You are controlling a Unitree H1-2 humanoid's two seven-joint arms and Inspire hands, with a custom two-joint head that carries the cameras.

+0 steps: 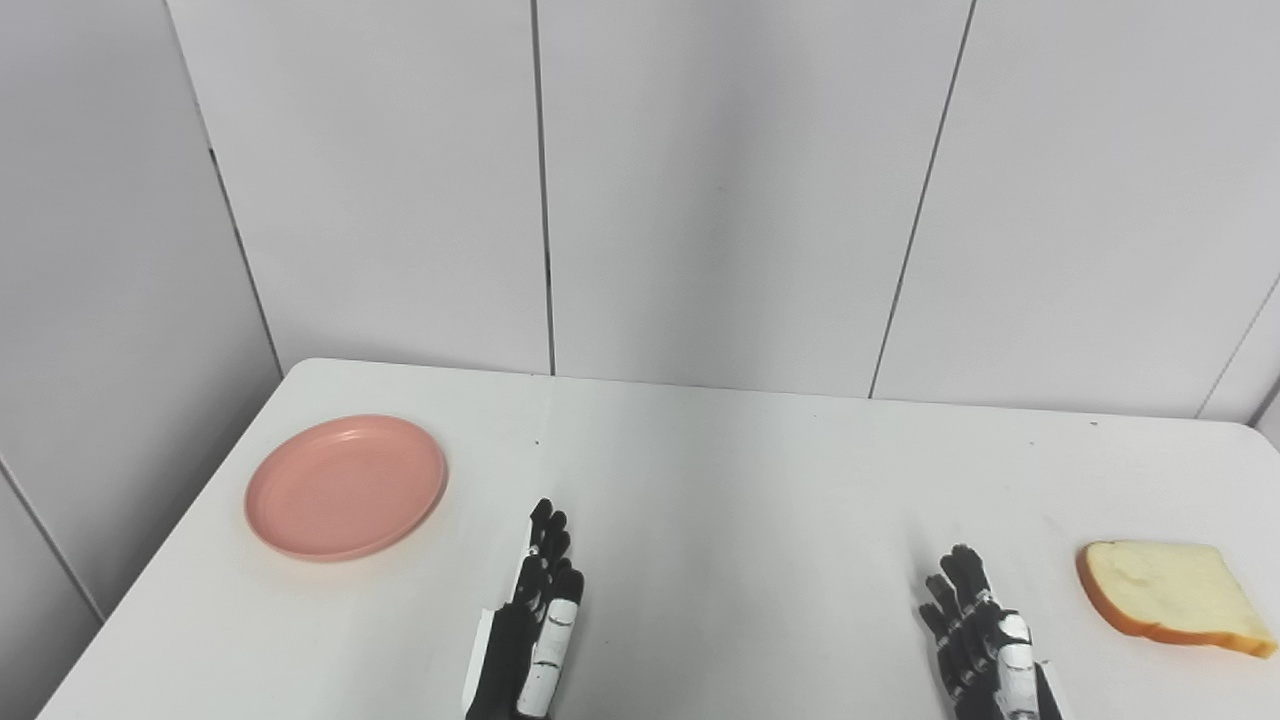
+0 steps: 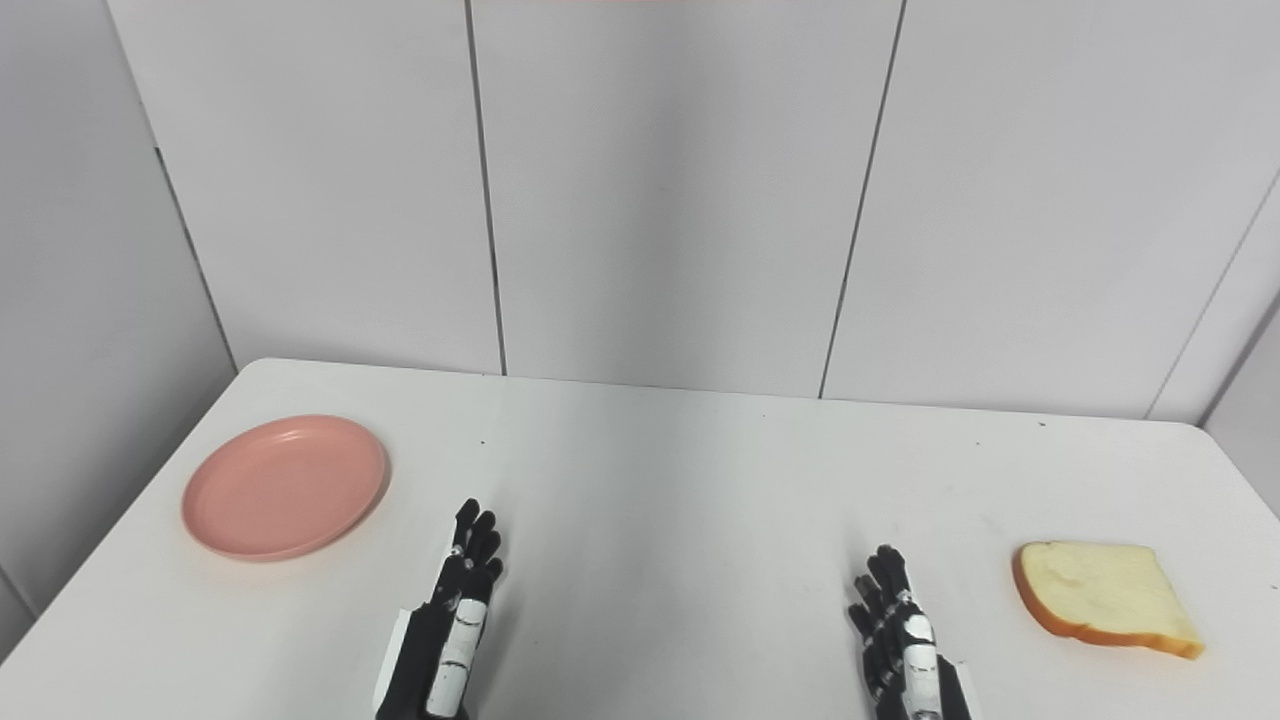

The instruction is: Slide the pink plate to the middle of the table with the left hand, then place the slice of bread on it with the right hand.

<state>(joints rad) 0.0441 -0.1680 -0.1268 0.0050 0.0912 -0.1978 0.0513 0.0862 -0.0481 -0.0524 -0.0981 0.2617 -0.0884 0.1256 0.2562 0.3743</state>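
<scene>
A round pink plate (image 1: 345,486) lies empty at the left side of the white table (image 1: 720,480). A slice of bread (image 1: 1170,596) with an orange crust lies flat at the right side near the front. My left hand (image 1: 537,620) rests at the front, right of the plate and apart from it, fingers straight, holding nothing. My right hand (image 1: 985,635) rests at the front, left of the bread and apart from it, fingers spread, holding nothing. The same scene shows in the right eye view: plate (image 2: 285,487), bread (image 2: 1103,597), left hand (image 2: 452,615), right hand (image 2: 903,635).
Grey wall panels (image 1: 700,180) stand right behind the table's far edge. The table's left edge runs diagonally close to the plate, and the bread lies near the right edge.
</scene>
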